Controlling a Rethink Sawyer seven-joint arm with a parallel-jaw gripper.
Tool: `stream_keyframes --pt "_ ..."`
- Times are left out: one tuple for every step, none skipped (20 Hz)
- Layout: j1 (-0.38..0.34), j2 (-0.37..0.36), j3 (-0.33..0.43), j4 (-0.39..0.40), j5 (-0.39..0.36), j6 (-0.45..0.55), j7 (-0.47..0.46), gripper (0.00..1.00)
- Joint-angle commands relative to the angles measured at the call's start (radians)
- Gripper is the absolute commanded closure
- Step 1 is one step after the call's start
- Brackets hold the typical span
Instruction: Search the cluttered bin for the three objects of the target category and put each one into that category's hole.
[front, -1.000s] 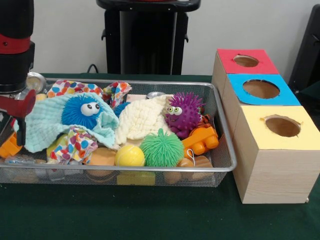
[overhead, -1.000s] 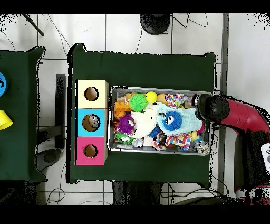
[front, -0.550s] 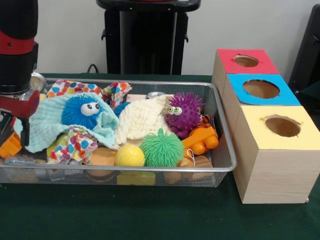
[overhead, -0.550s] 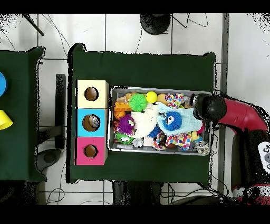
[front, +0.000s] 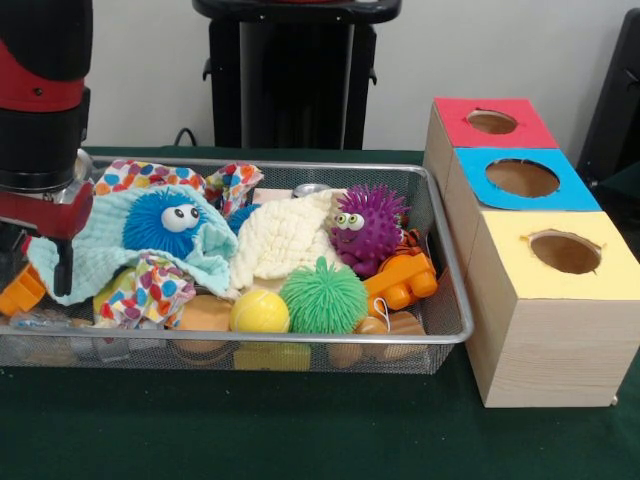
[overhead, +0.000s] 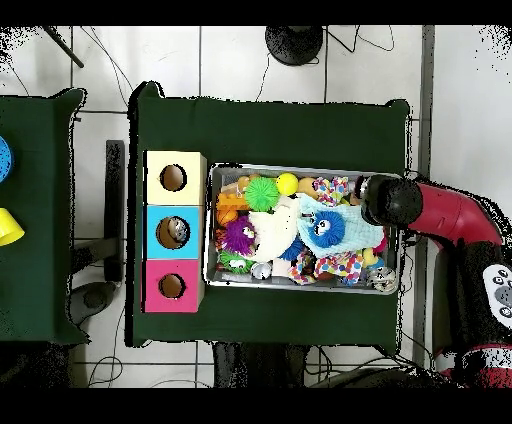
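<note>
fingers (front: 62, 268) beside orange block (front: 20, 290) (touching?)

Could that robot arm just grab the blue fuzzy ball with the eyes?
Probably yes. The blue fuzzy ball lies on top of the pale blue cloth with nothing over it, and the gripper hangs at the same end of the wire bin, right beside that cloth.

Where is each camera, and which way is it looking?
Front view: low, across the table, facing the bin and boxes; the arm shows at left.
Overhead view: above, looking straight down on the table; the arm enters from the right.
Both show the bin, the boxes and the arm.
</note>
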Motion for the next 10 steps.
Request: stream_keyframes --pt "-0.035 0.038 0.097 0.027 -0.069 -0.002 -0.169 0.0" --pt "-0.04 0.04 0.104 0.028 -0.064 0.001 -0.172 0.0" --pt "-0.044 0.041 0.11 0.029 -0.059 0.005 -0.171 0.0" --pt "-0.049 0.043 0.116 0.029 -0.058 0.006 -0.173 0.0" --pt "-0.052 0.044 0.121 0.03 -0.056 0.006 -0.172 0.0" --pt "-0.056 0.043 0.124 0.033 -0.056 0.005 -0.172 0.0" --pt "-0.058 0.044 0.127 0.032 -0.057 0.005 -0.172 0.0" --pt "-0.059 0.045 0.128 0.03 -0.058 0.007 -0.172 0.0" --pt "-0.057 0.047 0.128 0.026 -0.061 0.007 -0.172 0.0" --pt "-0.055 0.05 0.126 0.021 -0.065 0.009 -0.171 0.0"
